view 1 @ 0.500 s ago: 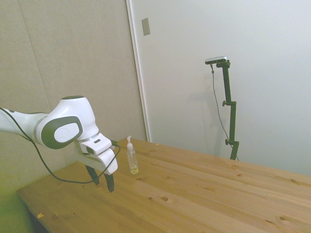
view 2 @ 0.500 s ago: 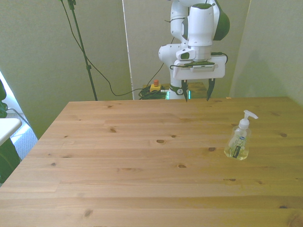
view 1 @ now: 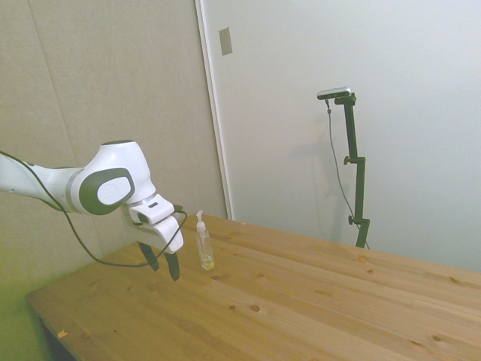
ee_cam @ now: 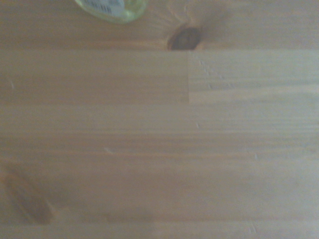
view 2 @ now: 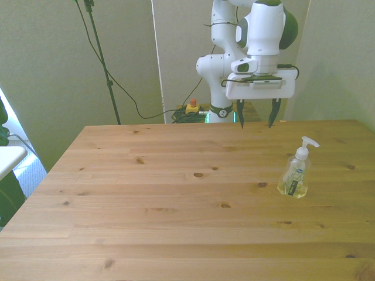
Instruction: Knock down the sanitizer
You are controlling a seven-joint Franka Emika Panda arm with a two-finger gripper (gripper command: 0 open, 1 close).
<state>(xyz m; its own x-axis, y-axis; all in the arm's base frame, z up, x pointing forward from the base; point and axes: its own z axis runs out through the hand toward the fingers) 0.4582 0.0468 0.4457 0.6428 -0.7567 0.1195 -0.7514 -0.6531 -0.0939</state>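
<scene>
1. The sanitizer is standing upright on the counter, toward the front view's right.
2. The jaws are hanging open, empty, behind the sanitizer, apart from it.

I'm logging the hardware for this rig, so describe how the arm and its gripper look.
The arm is glossy white with rounded segments and dark grey joint caps. A thin black cable loops along it. The gripper has a flat white rectangular body and two slim dark fingers.
</scene>
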